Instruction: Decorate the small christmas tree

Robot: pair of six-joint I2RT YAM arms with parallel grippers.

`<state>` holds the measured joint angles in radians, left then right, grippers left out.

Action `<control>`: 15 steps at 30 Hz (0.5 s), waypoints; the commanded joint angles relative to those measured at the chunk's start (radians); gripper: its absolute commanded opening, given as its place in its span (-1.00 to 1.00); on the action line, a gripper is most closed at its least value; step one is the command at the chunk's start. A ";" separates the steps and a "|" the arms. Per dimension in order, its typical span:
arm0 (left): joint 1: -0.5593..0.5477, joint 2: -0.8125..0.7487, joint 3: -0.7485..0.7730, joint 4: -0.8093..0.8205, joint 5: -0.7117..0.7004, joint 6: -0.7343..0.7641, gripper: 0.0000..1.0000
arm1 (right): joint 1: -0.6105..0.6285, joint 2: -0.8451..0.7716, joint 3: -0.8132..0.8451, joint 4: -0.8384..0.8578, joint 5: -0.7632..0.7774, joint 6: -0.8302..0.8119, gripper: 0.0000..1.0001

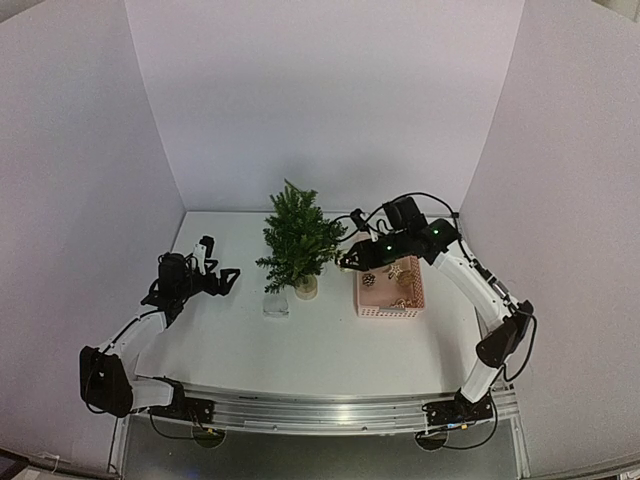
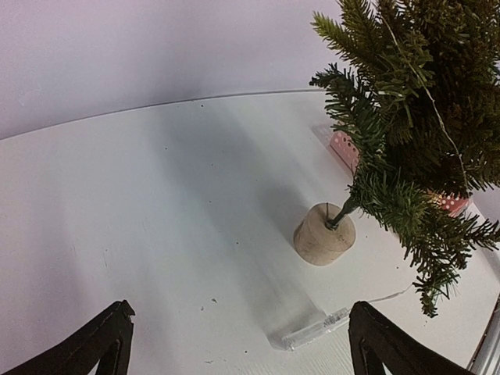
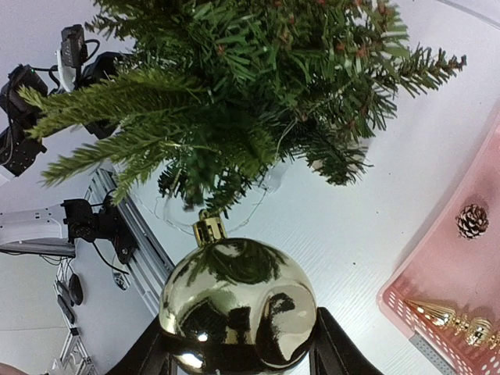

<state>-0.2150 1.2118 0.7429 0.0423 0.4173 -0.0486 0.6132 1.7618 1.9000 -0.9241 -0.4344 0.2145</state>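
Note:
The small christmas tree (image 1: 297, 238) stands mid-table on its pale round base (image 1: 306, 287). In the left wrist view the tree (image 2: 414, 117) fills the upper right, with the base (image 2: 324, 234) below it. My right gripper (image 1: 352, 260) hovers just right of the tree and is shut on a shiny gold ball ornament (image 3: 238, 305). The ball's gold cap (image 3: 208, 230) sits right under the lowest branches (image 3: 226, 117). My left gripper (image 1: 226, 280) is open and holds nothing, left of the tree. Its dark fingers (image 2: 109, 340) frame table with a clear plastic box near the right finger.
A pink basket (image 1: 388, 312) sits right of the tree and holds a pinecone (image 3: 472, 221) and a gold finial ornament (image 3: 453, 319). A clear plastic box (image 2: 308, 332) with a thin wire lies on the table in front of the tree base. White walls enclose the table.

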 commanded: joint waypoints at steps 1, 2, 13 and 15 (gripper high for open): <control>0.005 0.004 0.032 0.004 0.009 0.016 0.92 | 0.000 -0.072 -0.031 0.008 0.017 -0.014 -0.16; 0.005 0.004 0.032 0.006 0.010 0.016 0.92 | 0.001 -0.074 -0.033 0.009 0.019 -0.013 -0.16; 0.005 0.010 0.036 0.010 0.008 0.026 0.92 | 0.001 -0.020 -0.035 0.023 -0.002 -0.016 -0.17; 0.004 0.009 0.033 0.010 0.008 0.025 0.92 | 0.001 -0.012 -0.048 0.038 0.003 -0.019 -0.17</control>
<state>-0.2150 1.2190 0.7437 0.0425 0.4174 -0.0426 0.6134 1.7332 1.8642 -0.9231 -0.4208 0.2129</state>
